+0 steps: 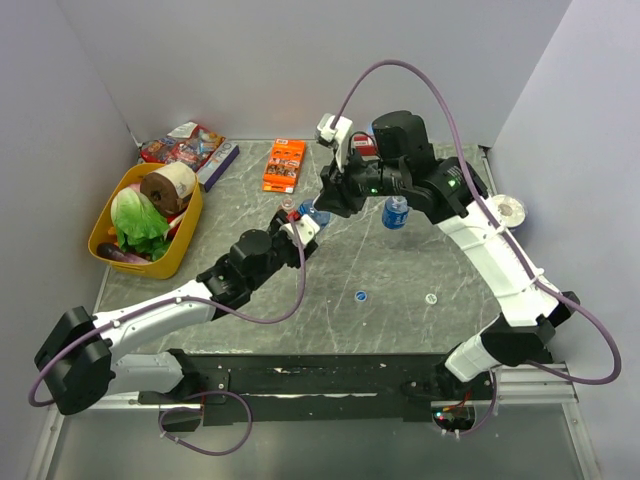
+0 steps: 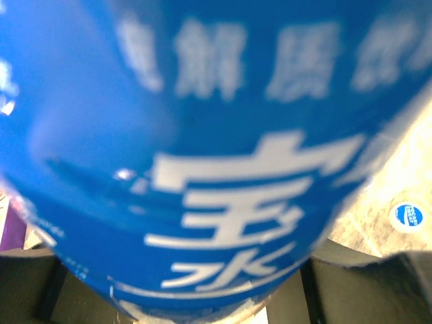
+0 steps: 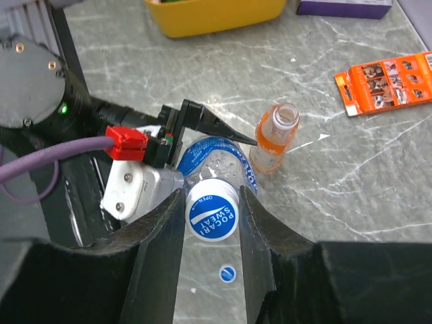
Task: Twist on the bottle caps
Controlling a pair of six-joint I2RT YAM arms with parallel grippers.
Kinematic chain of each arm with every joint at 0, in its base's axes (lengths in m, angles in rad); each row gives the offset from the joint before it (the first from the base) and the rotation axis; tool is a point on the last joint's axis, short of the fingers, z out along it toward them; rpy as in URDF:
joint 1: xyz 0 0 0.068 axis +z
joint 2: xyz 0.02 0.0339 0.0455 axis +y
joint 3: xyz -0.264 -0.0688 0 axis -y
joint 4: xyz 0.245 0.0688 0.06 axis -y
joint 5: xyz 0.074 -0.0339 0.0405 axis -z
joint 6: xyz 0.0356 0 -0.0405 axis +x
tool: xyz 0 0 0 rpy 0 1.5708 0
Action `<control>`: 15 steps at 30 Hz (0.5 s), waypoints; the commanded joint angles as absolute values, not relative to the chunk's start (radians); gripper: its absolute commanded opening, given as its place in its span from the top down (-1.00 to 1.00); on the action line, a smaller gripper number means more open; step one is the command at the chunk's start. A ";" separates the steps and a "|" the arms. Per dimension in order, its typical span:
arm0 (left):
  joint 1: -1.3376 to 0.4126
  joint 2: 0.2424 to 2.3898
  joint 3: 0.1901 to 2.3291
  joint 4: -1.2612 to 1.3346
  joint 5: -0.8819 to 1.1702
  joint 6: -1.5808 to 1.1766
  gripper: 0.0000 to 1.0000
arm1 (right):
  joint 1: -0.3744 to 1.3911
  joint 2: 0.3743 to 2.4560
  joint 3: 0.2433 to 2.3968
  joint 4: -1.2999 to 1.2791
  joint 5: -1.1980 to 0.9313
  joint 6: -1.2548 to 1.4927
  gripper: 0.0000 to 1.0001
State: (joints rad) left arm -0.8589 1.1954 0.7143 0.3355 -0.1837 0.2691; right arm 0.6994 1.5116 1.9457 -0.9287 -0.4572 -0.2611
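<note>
Top view: the left arm [image 1: 160, 310] is lying low, running from its base at 7 o'clock out toward 1 o'clock, with the wrist ending near mid-table. The left gripper [image 1: 303, 222] is pointing toward 1 o'clock, jaws clamping the body of a bottle [image 3: 214, 154]. Its own wrist view is mostly filled by the bottle's blue label, with dark edges at the bottom corners.

The right arm [image 1: 495, 255] is rising from its base at 5 o'clock toward 12, then folding at the elbow and heading toward 9 o'clock, wrist pitched down. The right gripper [image 3: 210, 202] is hanging over the left one, its fingers [image 3: 162, 229] pressing the blue cap [image 3: 212, 217] at its 9 and 3 o'clock sides.
</note>
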 commanded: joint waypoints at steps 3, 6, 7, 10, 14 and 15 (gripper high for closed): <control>-0.888 1.184 0.808 0.424 -0.154 0.258 0.62 | 0.736 1.519 1.976 -0.949 -0.479 -0.211 1.00; -0.885 1.155 0.789 0.365 -0.049 0.258 -0.91 | 0.719 1.458 1.918 -0.988 -0.466 -0.331 1.00; -0.885 1.143 0.782 0.351 -0.008 0.265 -0.93 | 0.710 1.441 1.907 -1.000 -0.456 -0.357 1.00; -0.882 1.109 0.746 0.281 0.067 0.276 -0.93 | 0.680 1.390 1.894 -1.078 -0.433 -0.439 1.00; -0.861 1.071 0.716 0.169 0.133 0.256 -0.93 | 0.646 1.338 1.891 -1.173 -0.376 -0.505 1.00; -0.850 1.065 0.709 0.123 0.156 0.250 -0.92 | 0.632 1.318 1.885 -1.184 -0.356 -0.508 1.00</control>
